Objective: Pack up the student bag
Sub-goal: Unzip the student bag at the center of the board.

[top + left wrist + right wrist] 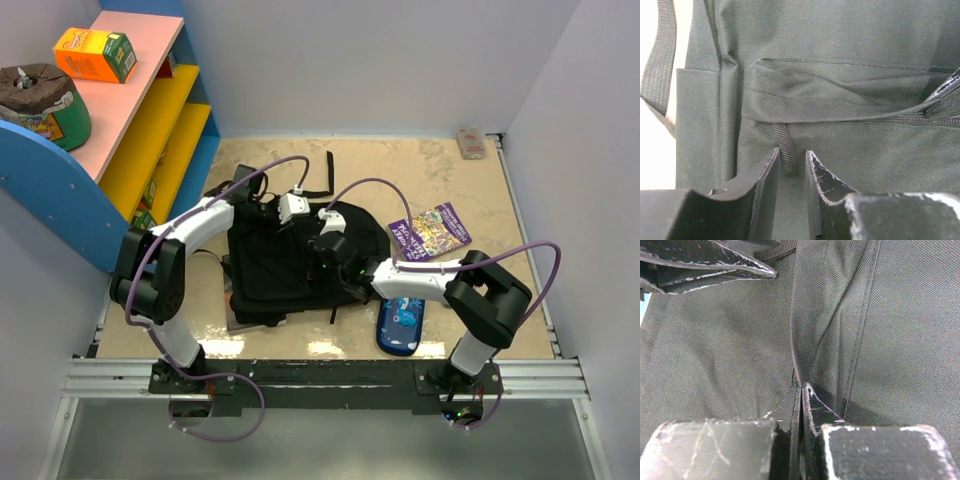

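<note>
Left hand (pixel 792 152) stands slightly open over the black backpack (pixel 272 262), its fingers either side of a short webbing tab (pixel 782 134) below a pocket flap, not clamped on it. Right hand (pixel 800 386) is closed tight, nipping a fold of the backpack's fabric. The backpack lies mid-surface (pixel 440 170), with a blue pencil case (pixel 401 325) and a purple book (pixel 430 232) to its right.

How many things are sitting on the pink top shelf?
2. An orange cardboard box lies at the far end of the pink top shelf; a round brown-and-green package sits nearer, at its left edge. The blue side panel could hide more.
</note>
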Controlling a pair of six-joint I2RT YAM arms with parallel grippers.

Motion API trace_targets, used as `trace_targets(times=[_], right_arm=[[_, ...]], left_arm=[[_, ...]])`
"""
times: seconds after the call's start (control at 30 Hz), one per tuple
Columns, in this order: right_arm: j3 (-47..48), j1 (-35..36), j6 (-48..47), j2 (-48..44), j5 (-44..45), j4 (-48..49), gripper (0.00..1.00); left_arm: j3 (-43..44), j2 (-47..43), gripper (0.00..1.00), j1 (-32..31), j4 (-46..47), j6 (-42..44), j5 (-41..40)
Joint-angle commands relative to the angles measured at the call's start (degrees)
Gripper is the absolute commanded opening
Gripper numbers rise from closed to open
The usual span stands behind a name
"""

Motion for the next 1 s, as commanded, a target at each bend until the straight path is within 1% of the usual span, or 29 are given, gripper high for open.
trace_targets(times=[0.0, 0.07, 0.2, 0.37, 0.57, 0.6, 0.67, 0.7, 0.73, 0.8, 0.83, 0.9, 0.97], right_arm=[[-0.4, 0.0, 0.4, -2.2, -0.6, -1.3, 0.00], [-0.4, 0.0, 0.4, -2.1, -0.9, -1.2, 0.00], [-0.8, 0.0, 0.8, -2.0, -1.3, -0.7, 0.00], [-1.2, 0.0, 1.0, -2.8, -0.9, -1.0, 0.00], [-1.6, -0.8, 1.5, -3.3, -1.3, -0.8, 0.00], [-1.4, -1.5, 1.4, -3.6, -1.4, -1.0, 0.07], [-1.3, -2.5, 1.3, -4.9, -2.3, -1.2, 0.29], [-1.1, -4.0, 0.9, -5.5, -2.9, -1.0, 0.48], [-1.0, -4.8, 0.8, -6.1, -3.2, -0.9, 0.55], [0.2, -7.6, 0.6, -6.9, -4.5, -1.1, 0.64], [0.9, -8.6, 0.3, -6.7, -5.1, -1.1, 0.66], [4.1, -10.5, -1.0, -5.0, -5.3, -2.1, 0.67], [7.1, -11.2, -1.7, -2.7, -4.8, -4.0, 0.66]], left_arm=[[-0.2, -0.7, 0.29, -0.5, 1.8, 1.2, -1.0], [-0.2, -0.8, 0.24, -0.5, 2.8, 0.3, -2.1], [-0.1, -1.1, 0.00, -0.7, 7.0, -1.3, -3.9], [-0.4, -2.1, 0.00, -0.6, 8.0, -2.8, -3.1], [-1.7, -5.0, 0.00, -0.6, 5.0, -3.2, -0.1], [-2.2, -5.7, 0.00, -0.6, 4.8, -3.2, 0.1], [-3.9, -7.3, 0.00, -0.8, 4.4, -3.0, 0.4], [-4.3, -7.7, 0.00, -0.9, 3.8, -2.9, 0.4], [-5.2, -8.4, 0.00, -0.9, 3.5, -2.8, 0.5], [-6.3, -8.9, 0.00, -1.3, 3.4, -2.5, 0.6], [-7.3, -9.5, 0.00, -1.5, 3.5, -2.6, 0.6], [-8.0, -10.0, 0.00, -1.8, 3.9, -2.8, 0.7], [-8.5, -10.2, 0.00, -2.2, 4.0, -3.2, 1.1]])
